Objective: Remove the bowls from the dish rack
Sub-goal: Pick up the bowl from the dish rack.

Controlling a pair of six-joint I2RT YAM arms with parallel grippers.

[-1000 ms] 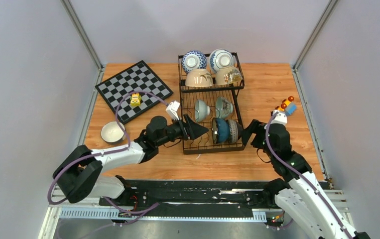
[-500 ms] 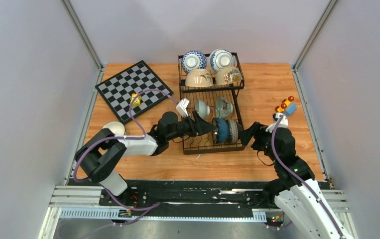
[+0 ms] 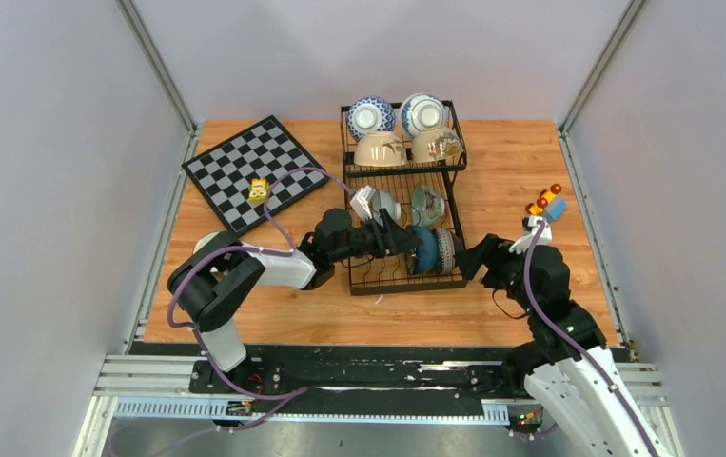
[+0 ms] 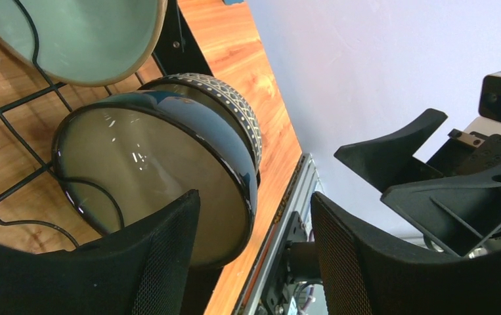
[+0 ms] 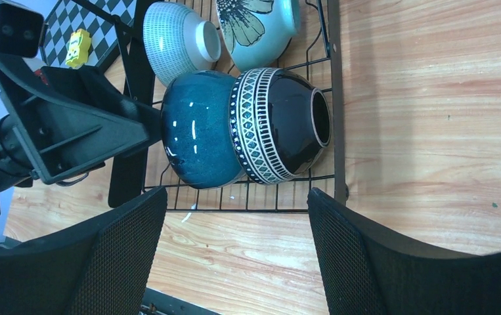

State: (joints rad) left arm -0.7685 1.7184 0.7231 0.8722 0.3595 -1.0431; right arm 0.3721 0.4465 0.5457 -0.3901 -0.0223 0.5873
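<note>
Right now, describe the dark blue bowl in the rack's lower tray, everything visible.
The dark blue bowl is glossy glazed ceramic, teal outside, duller grey inside. It stands on edge in the lower tray of the rack, base nested into the black patterned bowl, mouth facing the left gripper, which is open astride its rim; contact unclear.

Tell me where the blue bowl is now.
Top view: the blue bowl stands on edge at the rack's near front, against the patterned bowl to its right, the left claw to its left.

Glossy glazed bowls [image 5: 247, 125], black wire dish rack [image 3: 354, 195], wood-grain table [image 3: 520, 162]
</note>
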